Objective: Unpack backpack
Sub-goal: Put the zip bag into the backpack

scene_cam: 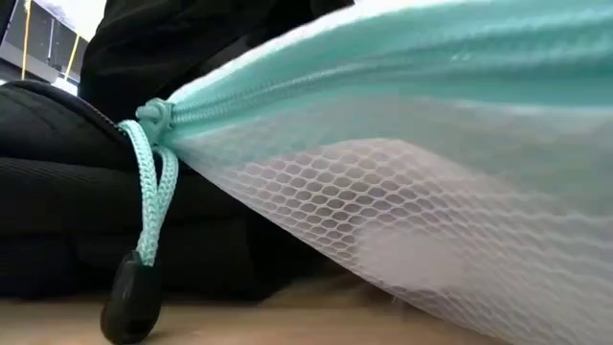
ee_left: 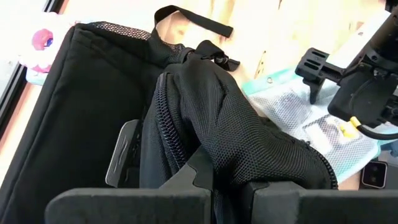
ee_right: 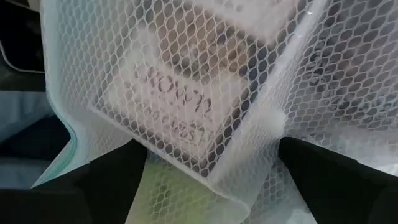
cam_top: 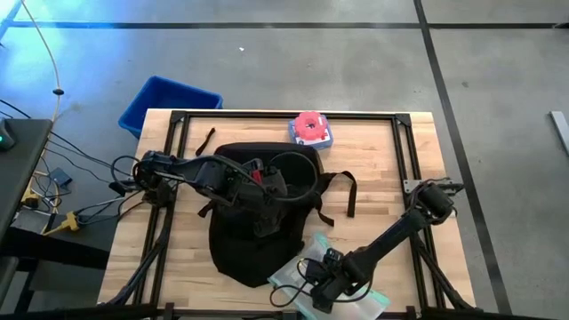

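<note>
The black backpack (cam_top: 253,222) lies in the middle of the table, its opening held up by my left gripper (cam_top: 267,185), which is shut on its fabric (ee_left: 230,143). A white mesh pouch (cam_top: 307,276) with a teal zipper (scene_cam: 383,67) lies at the near edge, partly against the backpack; its cord's black toggle (scene_cam: 129,307) rests on the tabletop. My right gripper (ee_right: 217,180) stands open over the pouch, pointing down, a finger on either side of the pouch's middle. My left gripper pinches a bunched fold of the backpack's black mesh lining beside the zipper (ee_left: 217,155) between its two fingers, slanting down from the table's left. The fabric rises to the fingers while the backpack's body stays on the table. My right gripper: I cannot tell whether it touches the pouch.
A pink and white thing on a blue pack (cam_top: 310,130) sits at the table's far edge. A blue bin (cam_top: 169,105) stands beyond the far left corner. The backpack's straps (cam_top: 342,191) trail toward the right. Black frame rails (cam_top: 409,169) run along the table.
</note>
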